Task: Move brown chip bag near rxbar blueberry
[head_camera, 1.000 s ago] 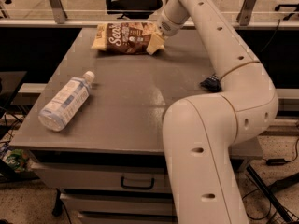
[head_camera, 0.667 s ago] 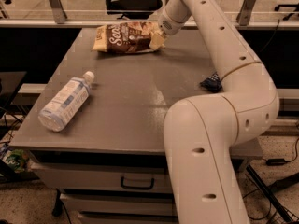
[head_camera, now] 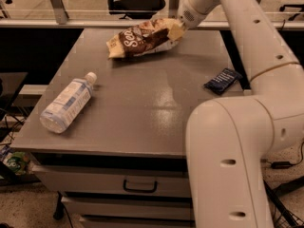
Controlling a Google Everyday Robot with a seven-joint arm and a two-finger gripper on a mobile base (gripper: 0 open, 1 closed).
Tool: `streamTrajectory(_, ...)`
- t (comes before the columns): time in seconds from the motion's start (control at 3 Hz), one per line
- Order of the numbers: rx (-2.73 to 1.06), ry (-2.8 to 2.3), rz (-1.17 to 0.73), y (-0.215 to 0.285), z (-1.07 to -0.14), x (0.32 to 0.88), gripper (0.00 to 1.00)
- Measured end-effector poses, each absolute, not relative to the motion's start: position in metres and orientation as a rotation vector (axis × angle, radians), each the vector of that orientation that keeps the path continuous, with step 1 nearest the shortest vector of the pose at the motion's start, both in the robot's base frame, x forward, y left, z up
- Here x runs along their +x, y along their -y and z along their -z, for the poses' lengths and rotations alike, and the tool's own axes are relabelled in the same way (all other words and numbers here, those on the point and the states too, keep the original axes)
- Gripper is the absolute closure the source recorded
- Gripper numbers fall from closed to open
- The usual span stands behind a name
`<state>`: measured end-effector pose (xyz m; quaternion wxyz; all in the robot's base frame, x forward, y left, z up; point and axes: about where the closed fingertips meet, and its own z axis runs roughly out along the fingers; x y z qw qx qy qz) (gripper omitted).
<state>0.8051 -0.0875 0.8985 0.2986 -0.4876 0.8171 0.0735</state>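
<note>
The brown chip bag [head_camera: 142, 38] has a dark brown middle with white script and cream-yellow ends. It hangs tilted just above the far part of the grey table [head_camera: 142, 103], its right end raised. My gripper [head_camera: 176, 28] is shut on that right end, at the far centre-right of the table. The rxbar blueberry [head_camera: 222, 80], a small dark navy wrapper, lies flat at the table's right edge, nearer to me than the bag and apart from it.
A clear plastic water bottle [head_camera: 66, 103] lies on its side at the table's left. My white arm [head_camera: 247, 127] fills the right foreground. A railing and an office chair [head_camera: 135, 1] stand behind the table. Drawers sit below the front edge.
The chip bag has been lifted by its right end and carried a little to the right and toward me with the gripper. The bottle and the bar have not moved.
</note>
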Motion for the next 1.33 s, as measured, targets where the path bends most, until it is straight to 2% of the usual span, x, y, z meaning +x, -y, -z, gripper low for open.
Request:
streamTrajectory(1.0,-1.236,-2.218,-0.220,0.158,-0.923,0.732,1.00)
streamTrajectory(1.33,-1.214,-2.260,-0.240,0.171,-0.911,0.704,0.92)
